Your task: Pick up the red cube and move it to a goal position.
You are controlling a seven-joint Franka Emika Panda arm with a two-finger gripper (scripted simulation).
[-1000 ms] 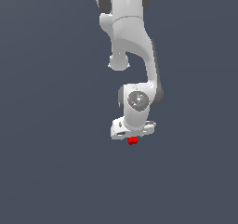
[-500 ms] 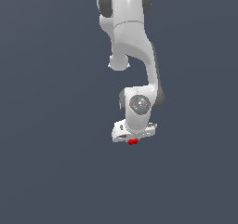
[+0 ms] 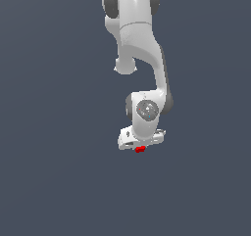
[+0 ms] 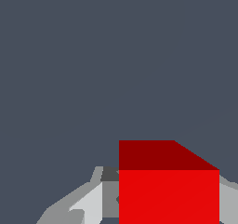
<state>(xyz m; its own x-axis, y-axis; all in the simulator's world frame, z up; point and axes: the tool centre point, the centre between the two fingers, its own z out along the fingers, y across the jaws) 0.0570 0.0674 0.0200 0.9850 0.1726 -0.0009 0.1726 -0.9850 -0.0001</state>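
The red cube (image 3: 140, 150) is a small bright red block showing just under the white gripper (image 3: 140, 149) of the arm, in the middle of the exterior view. The hand covers most of it from above. In the wrist view the red cube (image 4: 168, 186) fills the near part of the picture, sitting between the grey fingers (image 4: 88, 204), which press against its sides. The gripper is shut on the cube. No goal marker shows in either view.
The white arm (image 3: 139, 59) reaches down from the top of the exterior view. A plain dark grey-blue surface (image 3: 59, 181) lies all around it.
The arm's lower links and hand have shifted slightly, and the cube has stayed under the hand throughout, not moving with it.
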